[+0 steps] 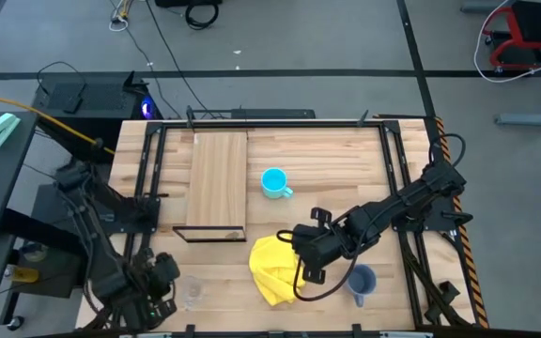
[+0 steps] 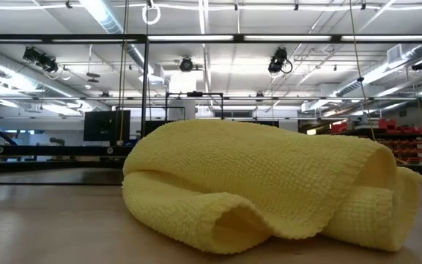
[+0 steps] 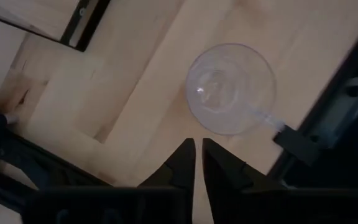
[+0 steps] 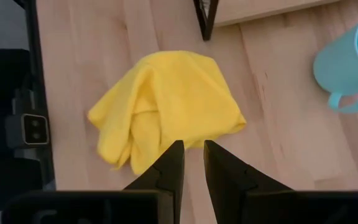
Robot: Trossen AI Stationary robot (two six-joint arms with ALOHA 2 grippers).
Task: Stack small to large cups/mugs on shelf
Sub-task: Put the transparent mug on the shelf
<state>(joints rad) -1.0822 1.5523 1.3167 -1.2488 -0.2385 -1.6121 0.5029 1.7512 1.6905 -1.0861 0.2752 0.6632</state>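
Note:
The small clear cup [image 1: 193, 291] stands upright on the tabletop near the front left; it also shows in the left wrist view [image 3: 230, 87]. My left gripper [image 3: 195, 147] is shut and empty, just beside it at the table's left. The cyan mug [image 1: 273, 182] stands on the tabletop right of the shelf [image 1: 216, 183]. The grey-blue mug [image 1: 361, 280] stands near the front right. My right gripper [image 4: 193, 148] hovers over the yellow cloth [image 4: 166, 106] with its fingers a narrow gap apart, holding nothing.
The yellow cloth [image 1: 275, 268] lies crumpled between the clear cup and the grey-blue mug and fills the low view [image 2: 269, 183]. Black frame rails [image 1: 150, 169] run along the table's left and right sides. The bare shelf board lies at the far left.

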